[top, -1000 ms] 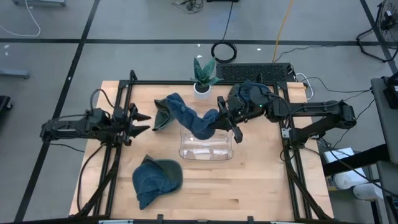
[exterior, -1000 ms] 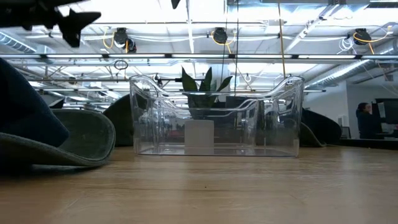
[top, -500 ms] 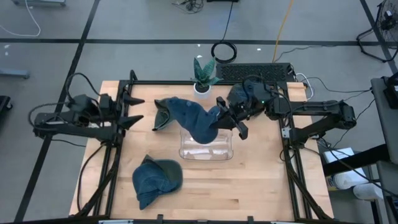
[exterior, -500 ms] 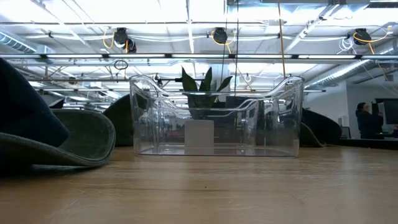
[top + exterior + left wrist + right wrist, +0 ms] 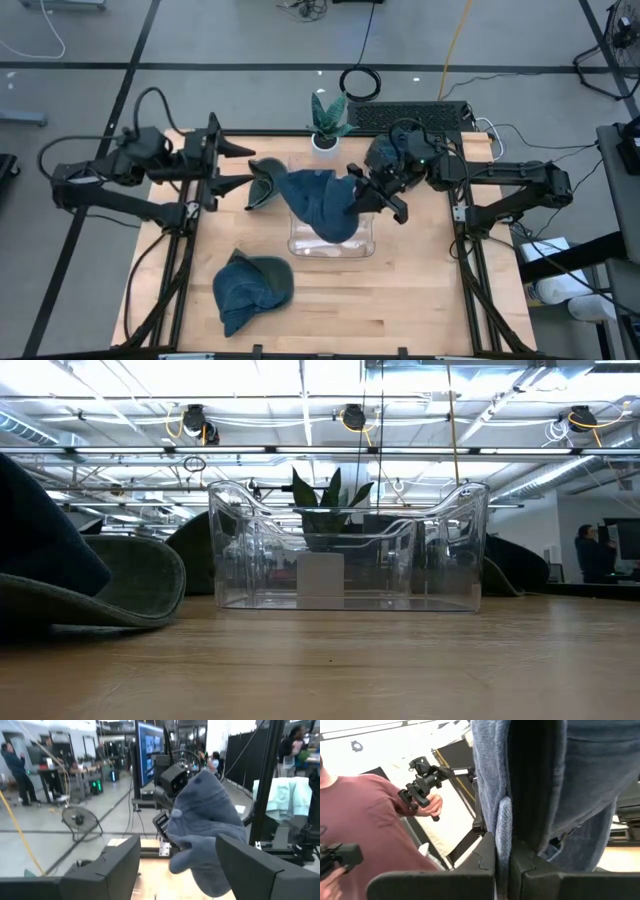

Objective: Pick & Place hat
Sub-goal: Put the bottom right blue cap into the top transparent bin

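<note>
My right gripper (image 5: 352, 198) is shut on a blue denim hat (image 5: 318, 203) that hangs above a clear plastic bin (image 5: 362, 245). The low view shows the bin (image 5: 345, 550) with no hat in it. The held hat also shows in the left wrist view (image 5: 205, 825). My left gripper (image 5: 245, 165) is open and empty, raised near the table's far left, pointing at the hat. A second blue hat (image 5: 250, 290) lies on the table near the front left. A dark hat (image 5: 262, 185) lies by the bin's far left corner. My right gripper pinches the hat's cloth (image 5: 501, 820) between its two fingers, on what looks like a folded edge. The fingers come from the table's right side, roughly level. The hat hangs slack below and beside them, lifted clear of the bin and the table.
A potted plant (image 5: 328, 125) stands at the far edge behind the bin. A keyboard (image 5: 410, 115) lies at the far right. A person in a maroon shirt (image 5: 375, 820) stands beyond the table. There is bare wood at the front right.
My left gripper has risen and gone toward the far edge and toward the hat, staying open. My right gripper has tipped, and the held hat, first stretched out toward the left, has gathered in and now hangs over the bin.
</note>
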You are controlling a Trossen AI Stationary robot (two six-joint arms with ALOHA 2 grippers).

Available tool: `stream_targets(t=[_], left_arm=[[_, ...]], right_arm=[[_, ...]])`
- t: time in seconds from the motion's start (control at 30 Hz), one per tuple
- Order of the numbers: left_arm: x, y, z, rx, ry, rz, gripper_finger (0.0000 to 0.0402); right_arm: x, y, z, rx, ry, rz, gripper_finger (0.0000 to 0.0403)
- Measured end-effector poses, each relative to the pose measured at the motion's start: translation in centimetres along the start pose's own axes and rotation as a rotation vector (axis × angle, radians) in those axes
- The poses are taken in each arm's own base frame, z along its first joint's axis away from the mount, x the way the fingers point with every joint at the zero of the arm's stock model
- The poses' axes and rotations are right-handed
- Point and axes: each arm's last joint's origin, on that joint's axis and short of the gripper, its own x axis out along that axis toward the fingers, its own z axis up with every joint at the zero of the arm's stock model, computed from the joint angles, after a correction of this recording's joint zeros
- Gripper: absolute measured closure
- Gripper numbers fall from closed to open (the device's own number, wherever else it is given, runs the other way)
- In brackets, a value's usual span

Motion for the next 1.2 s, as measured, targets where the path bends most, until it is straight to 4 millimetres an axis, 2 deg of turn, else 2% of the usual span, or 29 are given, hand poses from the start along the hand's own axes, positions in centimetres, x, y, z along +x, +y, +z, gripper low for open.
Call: stream_targets(t=[0.27,0.53,0.63,0.77,0.97,1.2], left_arm=[[3.4,-0.4,2.2,-0.060,0.104,-0.096,0.0121],[7.7,-0.9,2.5,-0.117,0.187,-0.190,0.0152],[8.7,-0.9,2.6,-0.131,0.205,-0.204,0.0164],[10.1,-0.5,2.0,-0.156,0.286,-0.183,0.0168],[12.0,-0.2,0.8,-0.233,0.348,-0.197,0.0149],[14.3,-0.5,-0.9,-0.287,0.417,-0.256,0.0140]], right_arm=[[0.0,0.1,0.0,-0.003,0.014,0.025,0.0403],[0.0,0.1,-0.2,-0.028,0.035,0.043,0.0403],[0.0,-0.1,-0.6,-0.012,0.069,0.027,0.0403],[0.2,-0.1,-1.1,-0.015,0.103,0.024,0.0403],[0.7,0.4,-1.6,-0.033,0.130,0.044,0.0403],[0.7,0.4,-1.6,-0.052,0.130,0.045,0.0403]])
